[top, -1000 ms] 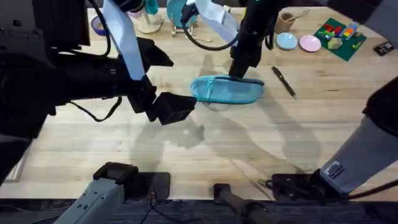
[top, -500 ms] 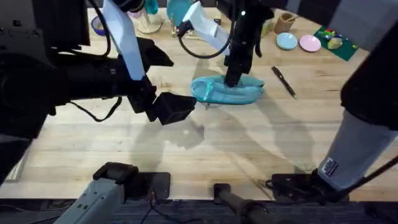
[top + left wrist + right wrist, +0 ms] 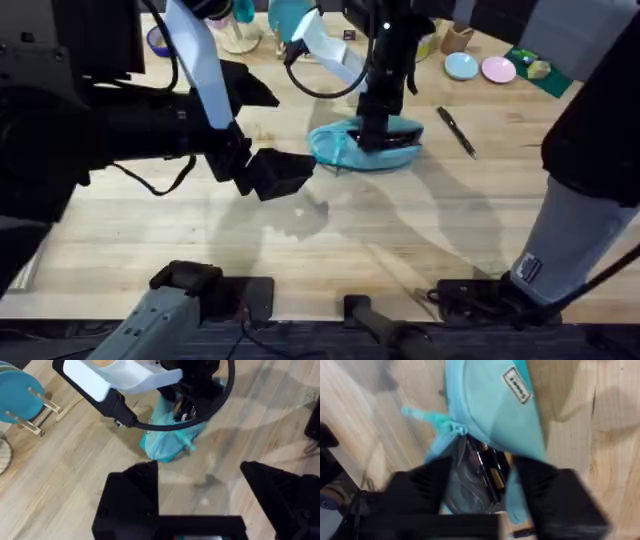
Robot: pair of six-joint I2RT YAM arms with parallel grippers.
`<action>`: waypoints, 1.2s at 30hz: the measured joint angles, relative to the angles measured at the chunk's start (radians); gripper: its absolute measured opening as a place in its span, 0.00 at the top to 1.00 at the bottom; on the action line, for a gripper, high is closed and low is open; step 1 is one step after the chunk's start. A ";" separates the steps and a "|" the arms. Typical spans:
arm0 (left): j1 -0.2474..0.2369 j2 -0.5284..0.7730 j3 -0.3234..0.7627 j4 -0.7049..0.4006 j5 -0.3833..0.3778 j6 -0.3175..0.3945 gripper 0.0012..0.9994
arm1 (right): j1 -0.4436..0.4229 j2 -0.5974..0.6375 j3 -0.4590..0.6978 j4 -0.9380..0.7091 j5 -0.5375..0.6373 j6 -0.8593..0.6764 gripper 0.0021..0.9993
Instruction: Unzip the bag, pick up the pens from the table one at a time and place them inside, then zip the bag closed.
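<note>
The light blue bag (image 3: 400, 148) lies on the table (image 3: 420, 230) at centre back, its zipper open. My right gripper (image 3: 370, 138) stands open right over the opening. In the right wrist view its fingers (image 3: 422, 490) straddle the gap in the bag (image 3: 495, 410), and dark pens (image 3: 487, 467) lie inside. One more dark pen (image 3: 455, 130) rests on the wood to the right of the bag. My left gripper (image 3: 275, 175) hovers open and empty just left of the bag (image 3: 167, 440), whose zipper pull (image 3: 188, 446) points toward it.
Along the back edge stand a teal plate on a wooden rack (image 3: 288, 20), a brown cup (image 3: 459, 36), a blue dish (image 3: 461, 66), a pink dish (image 3: 497, 69) and a green board with blocks (image 3: 545, 62). Bare wood stretches in front of the bag.
My right gripper has moved slightly left and down into the bag's opening, and the opening has spread wider under it. The left arm has stayed still.
</note>
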 joint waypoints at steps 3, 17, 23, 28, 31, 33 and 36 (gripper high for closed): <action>0.000 0.000 0.000 0.000 0.000 0.000 0.01 | 0.002 0.000 0.000 0.000 -0.001 -0.004 0.02; 0.000 0.000 0.000 0.000 0.000 0.000 0.01 | 0.002 0.000 -0.001 -0.001 -0.001 -0.004 0.00; 0.000 0.000 0.000 0.000 0.000 0.000 0.01 | 0.003 0.000 0.000 -0.003 -0.001 0.015 0.00; 0.000 0.000 0.000 0.000 0.000 0.000 0.01 | 0.002 -0.011 0.036 -0.041 0.002 0.041 0.00; 0.000 0.000 0.000 0.000 0.000 0.000 0.01 | -0.005 -0.068 0.056 -0.041 0.004 0.049 0.00; 0.000 0.000 0.000 0.000 0.000 0.000 0.01 | -0.017 -0.128 0.071 -0.042 0.004 0.059 0.00; 0.000 0.000 0.000 0.000 0.000 0.000 0.01 | -0.053 -0.225 0.099 -0.044 0.009 0.108 0.00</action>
